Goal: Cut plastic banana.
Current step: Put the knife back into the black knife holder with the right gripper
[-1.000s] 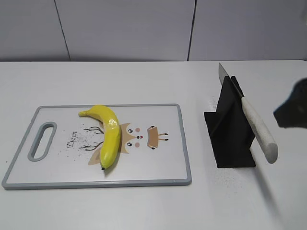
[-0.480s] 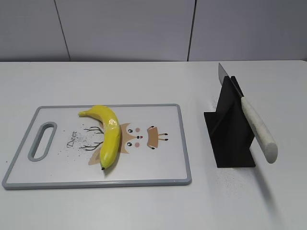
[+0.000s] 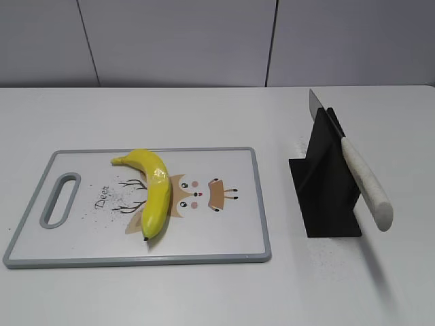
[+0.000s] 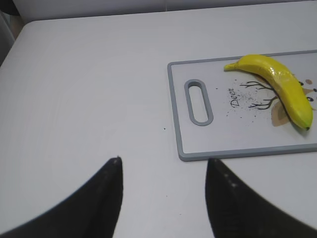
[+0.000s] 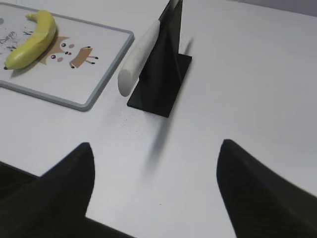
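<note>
Exterior view shows the plastic banana (image 3: 155,189) lying whole on the cutting board (image 3: 231,241), left of the knife (image 3: 357,173) resting tilted in its black stand (image 3: 326,197). Left gripper (image 4: 163,198) and right gripper (image 5: 156,188) both hover with jaws spread, holding nothing, well apart from banana and knife

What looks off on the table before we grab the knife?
Nothing serious. Dark specks dot the cutting board left of the banana, and the table around the black stand. The knife rests slanted in the stand, handle overhanging.
</note>
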